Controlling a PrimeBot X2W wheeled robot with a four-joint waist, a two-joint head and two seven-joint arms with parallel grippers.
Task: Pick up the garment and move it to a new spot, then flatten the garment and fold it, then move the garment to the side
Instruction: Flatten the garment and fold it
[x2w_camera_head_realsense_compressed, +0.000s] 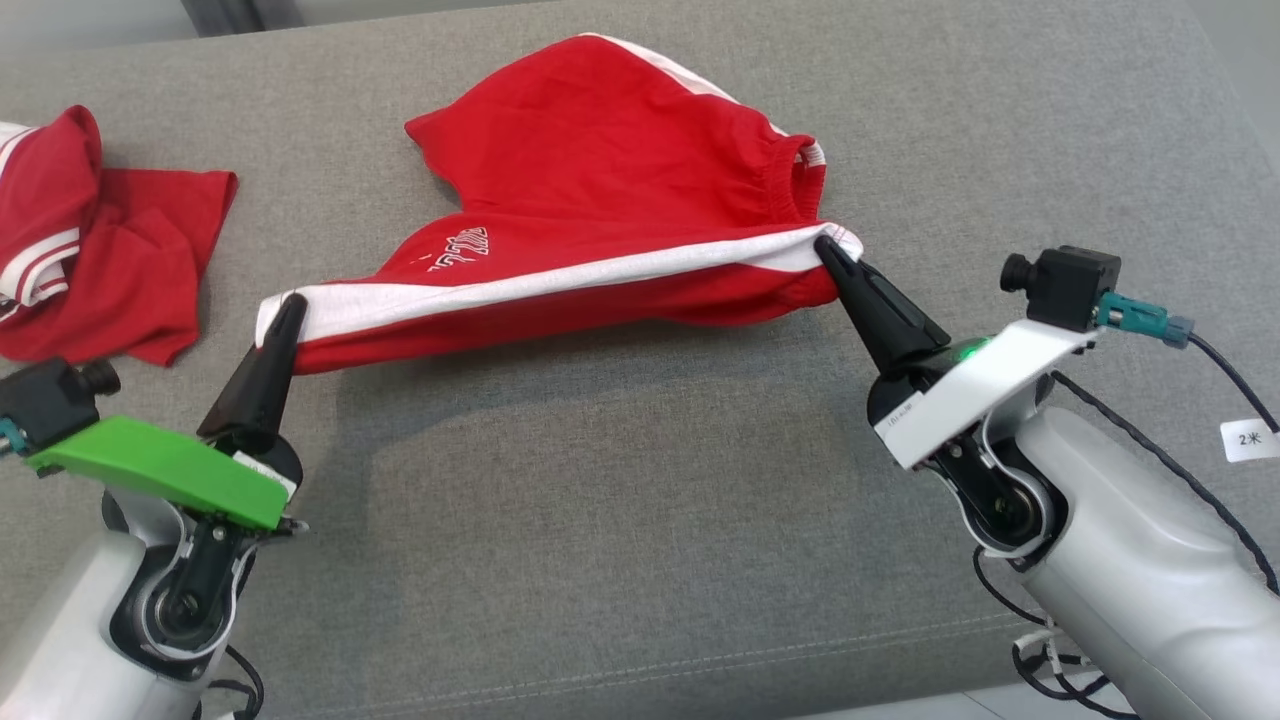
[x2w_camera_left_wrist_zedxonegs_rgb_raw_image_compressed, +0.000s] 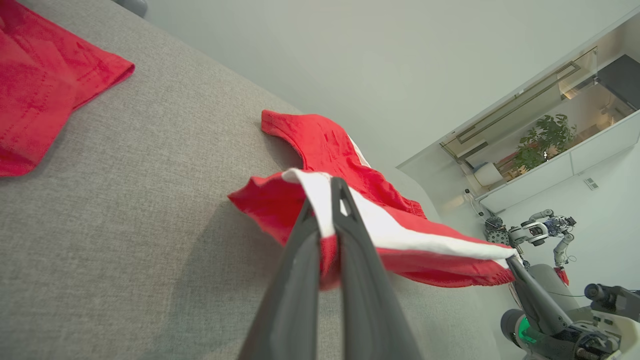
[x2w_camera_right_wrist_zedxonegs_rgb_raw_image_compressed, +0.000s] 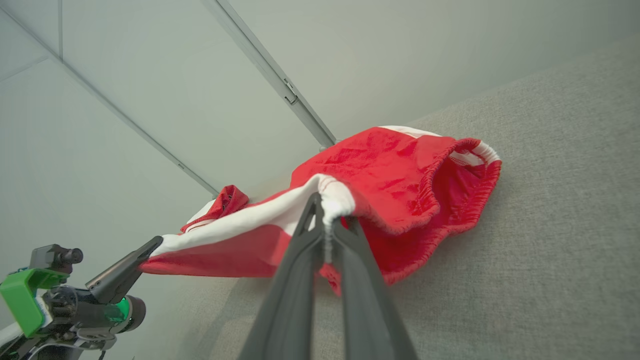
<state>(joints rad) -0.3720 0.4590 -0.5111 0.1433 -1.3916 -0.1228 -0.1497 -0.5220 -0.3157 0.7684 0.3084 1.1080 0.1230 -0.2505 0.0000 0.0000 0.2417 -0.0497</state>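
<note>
Two red garments (x2w_camera_head_realsense_compressed: 600, 170) (x2w_camera_head_realsense_compressed: 100, 260); two claws (x2w_camera_head_realsense_compressed: 293, 302) (x2w_camera_head_realsense_compressed: 823, 242); one couch (x2w_camera_head_realsense_compressed: 600, 500).

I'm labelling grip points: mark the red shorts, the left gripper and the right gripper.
red shorts (x2w_camera_head_realsense_compressed: 600, 150), head view, flat red panel.
left gripper (x2w_camera_head_realsense_compressed: 292, 303), head view, fingertips pinching the white stripe's end.
right gripper (x2w_camera_head_realsense_compressed: 824, 243), head view, fingertips pinching the waistband end.

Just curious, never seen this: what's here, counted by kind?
Red garments: 2, the shorts and a crumpled garment at the left.
End effectors: 2, left end effector and right end effector, gripping the shorts.
Grey cushion: 1.
Total: 5.
</note>
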